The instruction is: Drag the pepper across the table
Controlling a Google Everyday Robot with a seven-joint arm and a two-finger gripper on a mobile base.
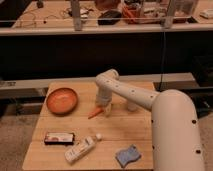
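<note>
The pepper (94, 113) is a small orange-red tapered thing lying on the wooden table (125, 127), just right of the orange bowl. My white arm reaches in from the right and bends down over it. The gripper (103, 107) hangs at the pepper's upper right end, touching or right beside it. The gripper's lower part is hidden against the arm and the pepper.
An orange bowl (62, 100) sits at the table's left. A dark flat packet (59, 138) lies at the front left, a white bottle (80, 148) lies on its side at the front middle, and a blue sponge (128, 155) is at the front right.
</note>
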